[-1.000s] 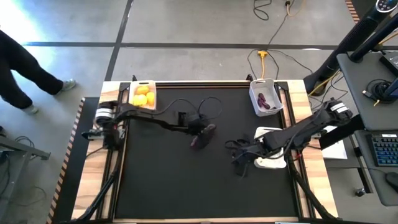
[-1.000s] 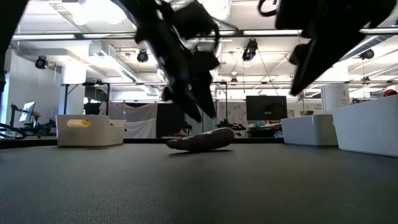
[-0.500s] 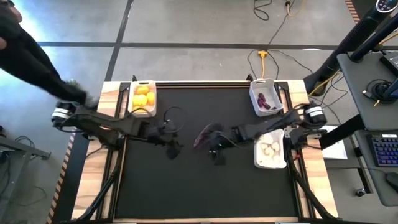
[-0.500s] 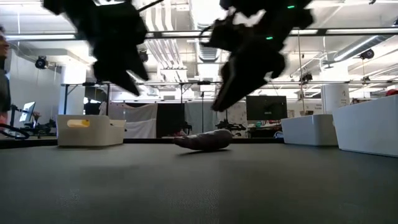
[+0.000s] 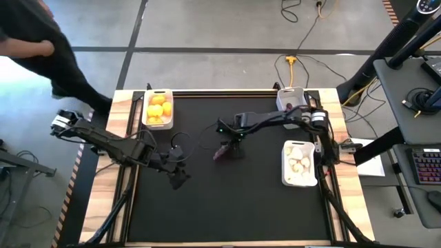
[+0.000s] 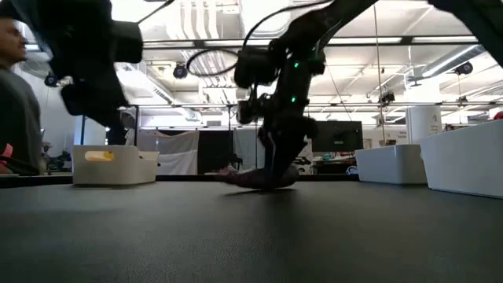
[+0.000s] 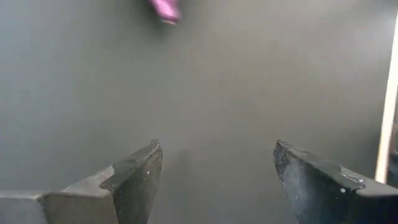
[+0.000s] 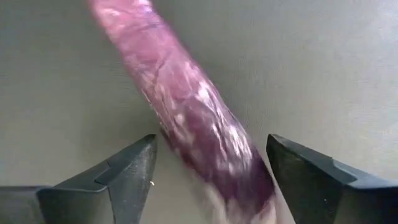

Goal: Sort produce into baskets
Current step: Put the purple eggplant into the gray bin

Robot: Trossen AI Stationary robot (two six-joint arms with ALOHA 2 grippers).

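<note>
A dark purple eggplant piece (image 5: 223, 152) lies on its side on the black mat near the table's middle; it also shows in the low view (image 6: 259, 179). My right gripper (image 5: 231, 142) is open and low over it, and its fingers stand on either side of the eggplant (image 8: 186, 118), which runs slanting between them. My left gripper (image 5: 179, 180) is open and empty over bare mat, to the left and nearer the front edge (image 7: 214, 168). Yellow fruits fill the far-left basket (image 5: 157, 109).
A basket with white garlic bulbs (image 5: 300, 165) stands at the right edge. Another basket (image 5: 289, 103) at the far right is partly hidden under my right arm. A person (image 5: 41, 48) stands beyond the table's far-left corner. The mat's near half is bare.
My left gripper has drawn back from the eggplant toward the table's left and near edge, staying open. My right gripper has swung from beside the garlic basket toward the left and far side, coming down over the eggplant. The eggplant has stayed lying on the mat.
</note>
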